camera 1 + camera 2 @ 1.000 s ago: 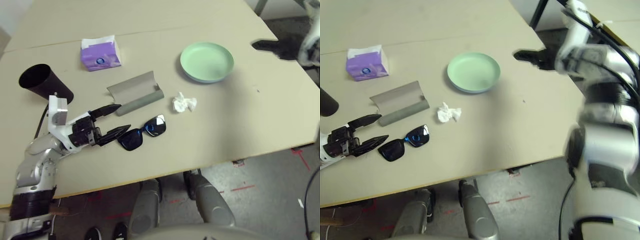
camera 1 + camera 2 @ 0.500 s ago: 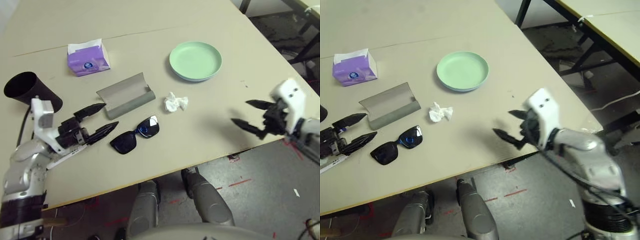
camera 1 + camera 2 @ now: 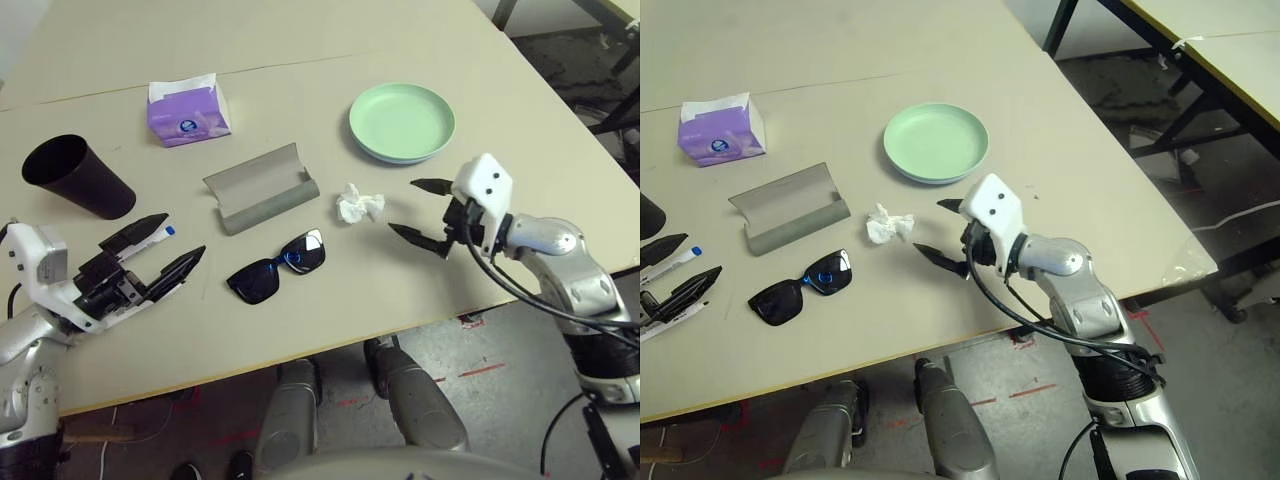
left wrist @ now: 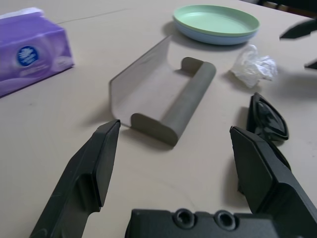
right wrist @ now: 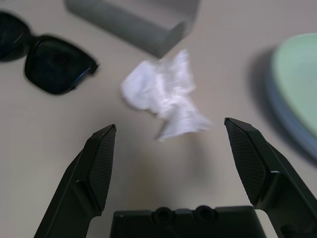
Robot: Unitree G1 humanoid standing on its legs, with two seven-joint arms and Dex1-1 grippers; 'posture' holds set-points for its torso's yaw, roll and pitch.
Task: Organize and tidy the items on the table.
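Observation:
My right gripper [image 3: 402, 206] hangs open just right of the crumpled white tissue [image 3: 360, 204], fingers pointing at it; the tissue [image 5: 166, 96] lies in front of the open jaws, untouched. My left gripper [image 3: 184, 235] is open and empty at the left, apart from the black sunglasses [image 3: 277, 268]. A white marker pen [image 3: 150, 235] with a blue tip lies by its fingers. The open grey glasses case [image 3: 262, 187] sits behind the sunglasses. A light-green plate [image 3: 402, 122] is stacked on a light-blue plate [image 4: 213, 37]. The black cup [image 3: 75, 177] and purple tissue box [image 3: 185, 108] stand at the left.
The beige table [image 3: 300, 40] has a seam line running behind the tissue box. Its front edge runs close below the sunglasses and both grippers, and its right edge falls away past the plates. The floor shows beyond.
My right arm has swung in from the table's right side to just beside the tissue. My left gripper has drawn back left, away from the sunglasses. The camera has also shifted.

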